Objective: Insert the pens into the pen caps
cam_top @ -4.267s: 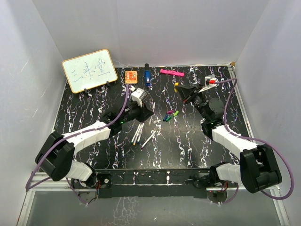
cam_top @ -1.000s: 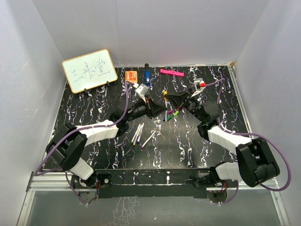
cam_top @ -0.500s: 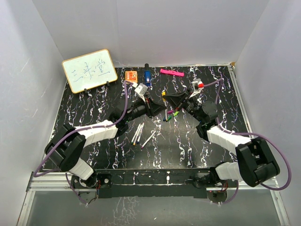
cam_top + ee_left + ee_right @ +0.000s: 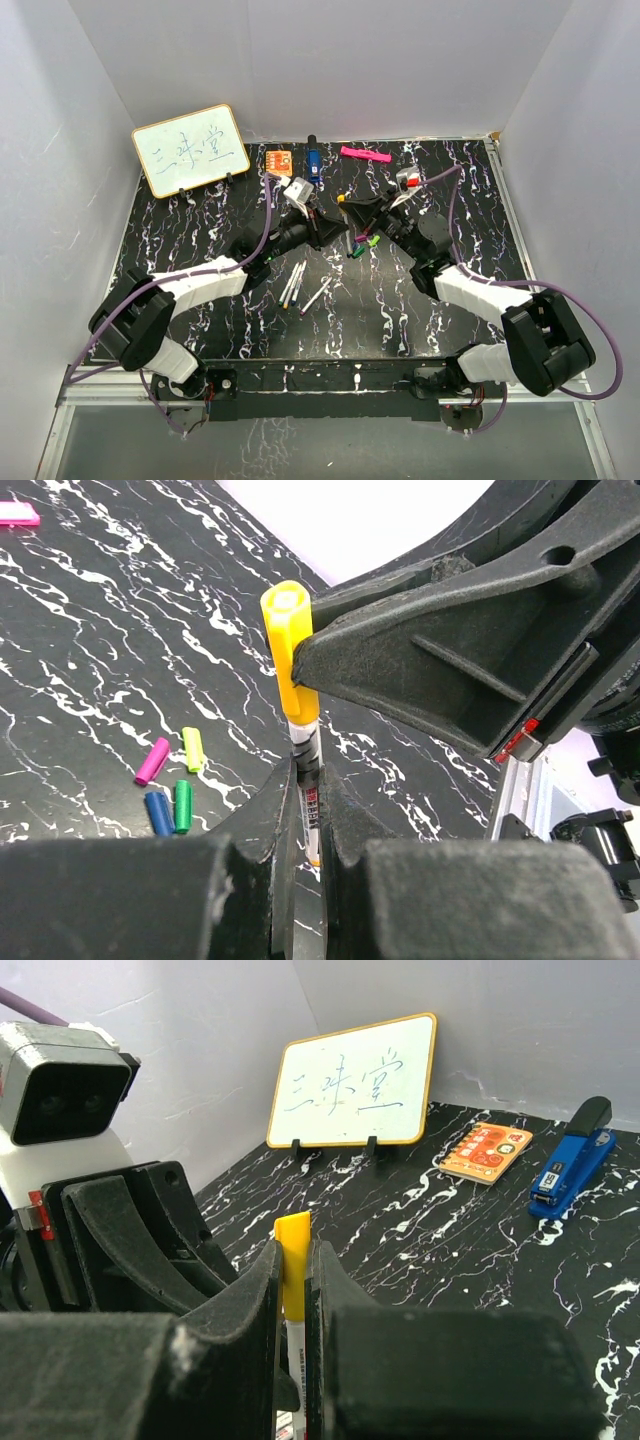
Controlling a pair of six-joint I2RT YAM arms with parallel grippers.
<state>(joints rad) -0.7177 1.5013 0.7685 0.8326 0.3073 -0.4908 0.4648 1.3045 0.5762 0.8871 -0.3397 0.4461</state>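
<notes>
My left gripper [image 4: 305,780] is shut on a white-barrelled pen [image 4: 306,772] and holds it above the table's middle [image 4: 325,228]. My right gripper [image 4: 292,1270] is shut on the yellow pen cap [image 4: 292,1260], which sits over that pen's upper end [image 4: 288,650]. The two grippers meet tip to tip [image 4: 345,215]. Four more pens [image 4: 293,282] lie on the table below the left gripper. Loose caps lie together [image 4: 362,244]: purple-pink [image 4: 153,761], yellow-green [image 4: 193,748], green [image 4: 182,805] and blue [image 4: 158,813].
A small whiteboard [image 4: 190,150] stands at the back left. An orange spiral notebook [image 4: 279,161], a blue stapler-like object [image 4: 313,163] and a thick pink marker [image 4: 364,154] lie along the back edge. White walls close in the black marbled table [image 4: 200,230].
Both arms have come together from apart. Over the last second the right gripper moved left with the yellow cap, which now sits on the pen held by the left gripper.
</notes>
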